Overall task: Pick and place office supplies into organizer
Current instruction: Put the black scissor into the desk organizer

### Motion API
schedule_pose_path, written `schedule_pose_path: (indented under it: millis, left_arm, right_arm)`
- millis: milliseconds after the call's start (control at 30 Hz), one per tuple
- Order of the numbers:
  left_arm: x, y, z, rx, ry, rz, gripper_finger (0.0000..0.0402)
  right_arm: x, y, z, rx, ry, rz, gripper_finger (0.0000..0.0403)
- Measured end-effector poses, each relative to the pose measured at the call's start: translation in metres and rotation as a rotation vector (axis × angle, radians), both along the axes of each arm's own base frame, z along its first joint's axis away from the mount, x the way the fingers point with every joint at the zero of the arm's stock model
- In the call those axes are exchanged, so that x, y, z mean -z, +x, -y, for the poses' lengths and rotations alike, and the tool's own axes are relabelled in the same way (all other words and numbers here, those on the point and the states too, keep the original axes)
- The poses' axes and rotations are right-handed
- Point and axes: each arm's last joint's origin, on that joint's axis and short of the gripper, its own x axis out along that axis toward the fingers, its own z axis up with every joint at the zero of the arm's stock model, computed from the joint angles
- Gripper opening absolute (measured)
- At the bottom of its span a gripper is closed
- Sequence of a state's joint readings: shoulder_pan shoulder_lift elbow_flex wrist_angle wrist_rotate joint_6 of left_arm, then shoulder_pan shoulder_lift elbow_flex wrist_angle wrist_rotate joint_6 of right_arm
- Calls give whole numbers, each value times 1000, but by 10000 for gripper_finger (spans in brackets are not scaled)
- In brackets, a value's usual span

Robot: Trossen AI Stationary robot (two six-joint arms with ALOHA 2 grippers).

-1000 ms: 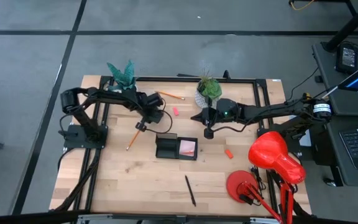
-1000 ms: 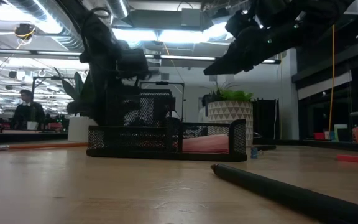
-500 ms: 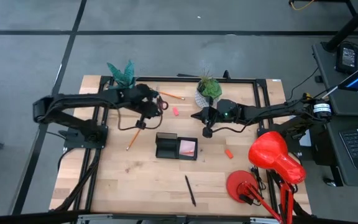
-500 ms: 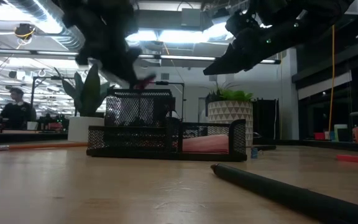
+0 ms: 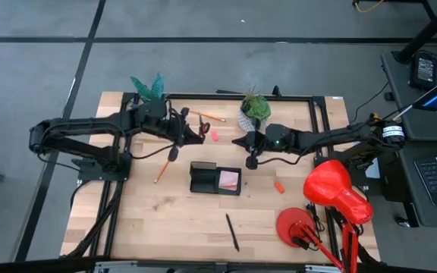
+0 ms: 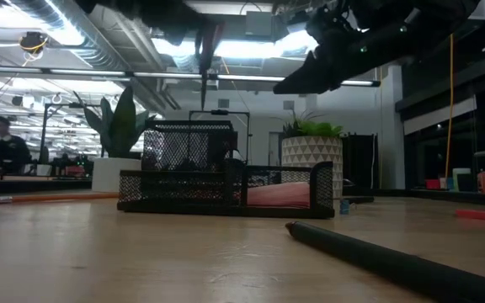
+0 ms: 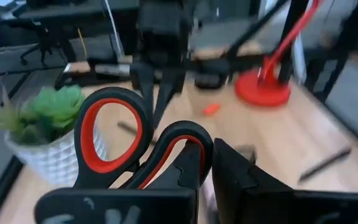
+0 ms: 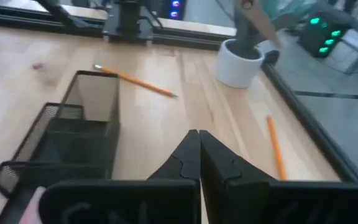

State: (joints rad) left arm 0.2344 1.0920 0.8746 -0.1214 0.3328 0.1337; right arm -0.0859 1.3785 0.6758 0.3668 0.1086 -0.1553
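- The left tool (image 5: 197,130) is held above the back of the bench (image 5: 150,220), between the two potted plants, and is pinched on the red-handled scissors (image 7: 135,149).
- In the left wrist view, the scissors' red-lined loops are seen right in front of the tool's dark fingers (image 7: 241,180); in the low view the scissors (image 6: 205,59) are seen hanging in the air, above the organizer.
- The right tool (image 5: 253,161) is held over the bench just in front of the round green plant (image 5: 253,108), with its fingers (image 8: 194,155) pressed together and nothing between them.
- The black mesh organizer (image 5: 215,178) is set near the middle of the bench, between the two tools and nearer the front.
- A pink sticky-note block (image 5: 229,180) is seen lying in the organizer's right compartment; the left compartment looks dark.
- One orange pencil (image 5: 161,170) is laid on the bench left of the organizer, and another (image 5: 209,116) lies near the back edge.
- A small pink eraser (image 5: 213,136) is seen behind the organizer, and an orange eraser (image 5: 279,187) to its right.
- A dark pen (image 5: 232,231) is laid near the front edge, well apart from the organizer.
- A red desk lamp (image 5: 332,193) is stood at the right front corner.
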Motion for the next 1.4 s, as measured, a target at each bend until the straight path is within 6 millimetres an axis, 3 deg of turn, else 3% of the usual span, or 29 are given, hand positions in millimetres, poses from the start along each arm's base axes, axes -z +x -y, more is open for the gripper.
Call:
schedule_pose_path:
  millis: [400,767,967,1200,1400]
  left_arm:
    - [-2,6,31,-20,-72,70,14]
    - [13,-15,68,-159,-298,294,14]
    - [19,-23,98,-181,-412,428,14]
    - [30,-25,133,-243,-472,394,13]
    - [37,-20,147,-281,-561,416,13]
  right_arm:
    - [-11,4,-30,-1,-4,121,1]
    - [-11,3,-47,31,-16,121,0]
    - [-10,2,-50,16,-39,111,0]
    - [-10,2,-50,15,-43,106,0]
    - [-11,2,-50,16,-40,117,0]
